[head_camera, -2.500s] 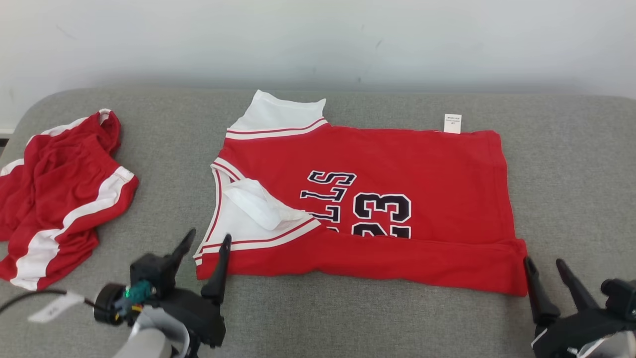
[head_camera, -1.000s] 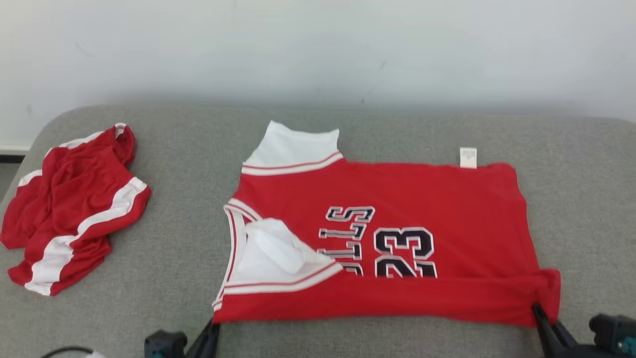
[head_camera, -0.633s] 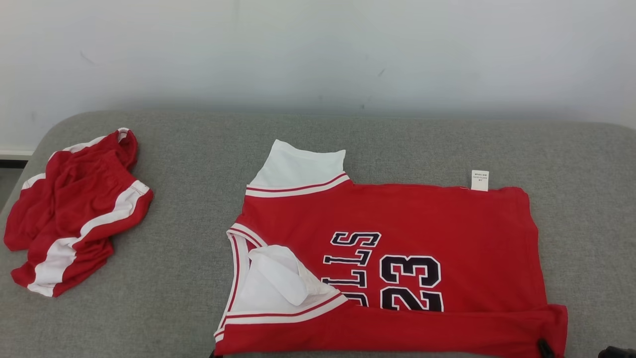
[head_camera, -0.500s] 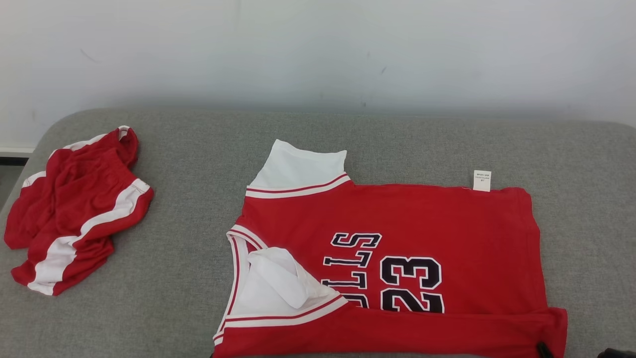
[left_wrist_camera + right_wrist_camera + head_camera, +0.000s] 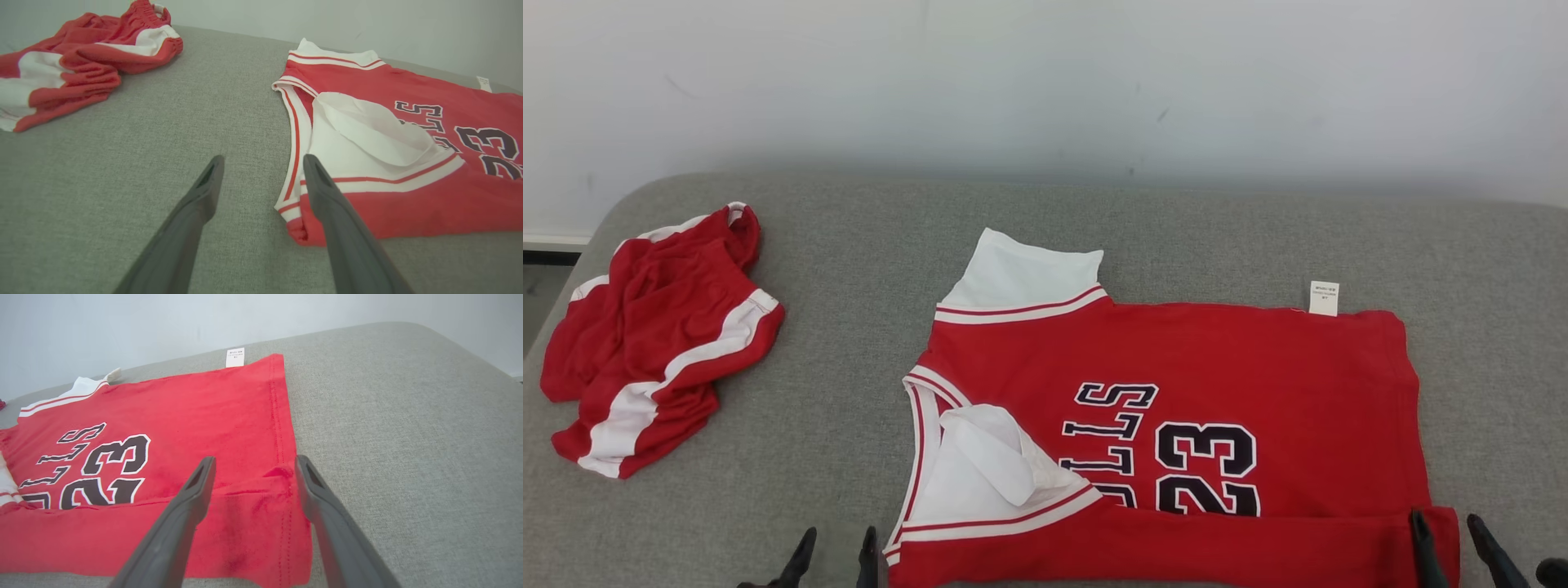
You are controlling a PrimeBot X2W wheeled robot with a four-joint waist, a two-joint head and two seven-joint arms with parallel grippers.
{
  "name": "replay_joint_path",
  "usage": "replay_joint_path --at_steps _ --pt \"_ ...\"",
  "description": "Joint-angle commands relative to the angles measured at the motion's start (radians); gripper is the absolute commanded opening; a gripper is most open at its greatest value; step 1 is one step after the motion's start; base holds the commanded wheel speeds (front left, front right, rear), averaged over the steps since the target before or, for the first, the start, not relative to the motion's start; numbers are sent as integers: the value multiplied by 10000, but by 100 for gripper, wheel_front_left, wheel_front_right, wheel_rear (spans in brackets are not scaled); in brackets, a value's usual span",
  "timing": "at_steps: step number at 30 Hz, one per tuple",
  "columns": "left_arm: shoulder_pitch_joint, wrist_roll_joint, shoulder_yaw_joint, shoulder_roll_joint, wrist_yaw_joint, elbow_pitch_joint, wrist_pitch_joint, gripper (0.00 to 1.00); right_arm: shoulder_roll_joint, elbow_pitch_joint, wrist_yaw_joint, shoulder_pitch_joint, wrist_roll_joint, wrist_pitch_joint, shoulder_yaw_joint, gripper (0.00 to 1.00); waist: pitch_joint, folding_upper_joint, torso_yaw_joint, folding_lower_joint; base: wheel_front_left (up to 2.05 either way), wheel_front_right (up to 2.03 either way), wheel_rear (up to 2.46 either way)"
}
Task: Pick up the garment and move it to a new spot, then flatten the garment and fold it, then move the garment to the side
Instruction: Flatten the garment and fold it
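The garment, a red jersey (image 5: 1176, 367) with a black "23" and white trim, lies flat on the grey cushion. Its near edge is folded up over the bottom of the numbers. My left gripper (image 5: 836, 549) stands open at the jersey's near left corner. In the left wrist view the left gripper (image 5: 261, 163) holds nothing, and one finger hangs over the corner of the jersey (image 5: 429, 208). My right gripper (image 5: 1447, 531) stands open at the near right corner. In the right wrist view the right gripper (image 5: 254, 462) is spread above the folded hem of the jersey (image 5: 184, 408), apart from the cloth.
Crumpled red and white shorts (image 5: 654, 327) lie at the cushion's left end, also seen in the left wrist view as shorts (image 5: 81, 61). A white tag (image 5: 1324, 297) sticks out at the jersey's far edge. The grey cushion (image 5: 849, 245) ends at a white wall behind.
Both grippers were shut at the jersey's near corners and now stand open, having let go of the cloth. The head camera has shifted, so the scene sits lower in the picture.
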Motion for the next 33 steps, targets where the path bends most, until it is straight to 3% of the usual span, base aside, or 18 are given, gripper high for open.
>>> replay_joint_path --at_steps 1,8,15,23,26,33 --pt "84 227 32 105 64 -65 -66 100 54 -63 12 -71 -115 -173 -40 100 -17 0 21 0 0 0 0" --pt "-396 795 102 360 104 -251 -99 100 259 -258 13 -244 -564 -697 0 100 -20 0 -19 0 0 0 0" --pt "-1470 971 163 672 -188 -336 115 100 406 -319 13 -755 -888 -773 121 100 376 0 -377 0 0 0 0" --pt "-4460 832 360 1333 -1263 -42 1307 100 513 48 13 -2838 -1153 -612 882 100 1671 0 -1488 0 0 0 0" --pt "-5583 717 380 1556 -1730 422 2103 100 566 512 13 -3857 -1218 -558 1128 100 2237 0 -2010 0 0 0 0" --pt "-7969 652 331 1862 -2376 1660 3332 100 613 1895 13 -6055 -1180 -721 1530 100 3290 0 -2885 0 0 0 0"
